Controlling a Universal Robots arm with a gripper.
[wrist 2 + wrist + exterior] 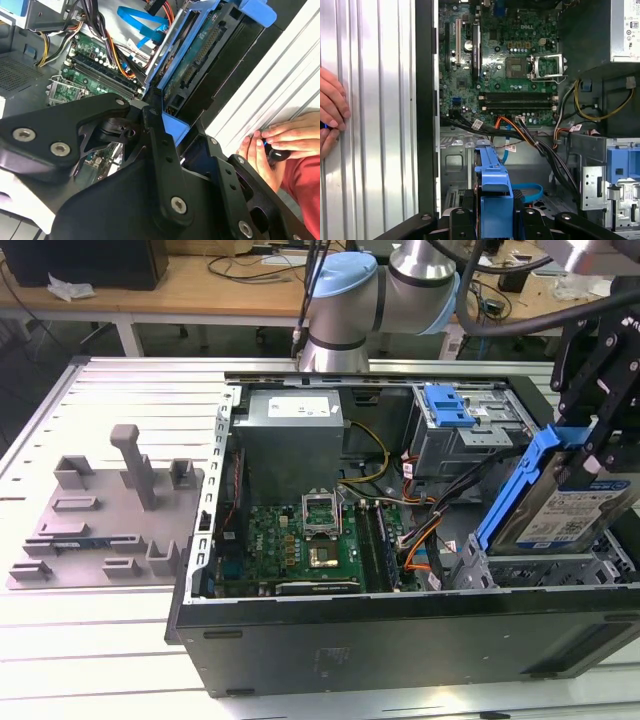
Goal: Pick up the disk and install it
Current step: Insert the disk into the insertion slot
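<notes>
Slatted metal desk (100,380) runs under everything, and right beside the computer case (400,640), towards the exterior view's left, a grey fixture tray (110,520) sits with nothing else near it. Inside the case the motherboard (310,540) lies bare. Past it, a bundle of orange and black cables (420,530) loops close to the drive bay (540,565) at the case's far end. The disk (575,515) hangs tilted over that bay in its blue carrier, lower edge at the bay's mouth, and the pincer (585,455) is opening at the carrier's upper end. I'd say the tilt is the worry: if the carrier meets the bay's metal rails crooked it could jam or twist. The cables look near enough to be pinched or dragged under it. Room is tight there, with the case wall on one side and another blue-fronted cage (447,405) behind. In the second wrist view a person's hand (272,145) rests on the desk just outside the case wall, close to the arm's linkage, which looks risky if the arm swings outward.
</notes>
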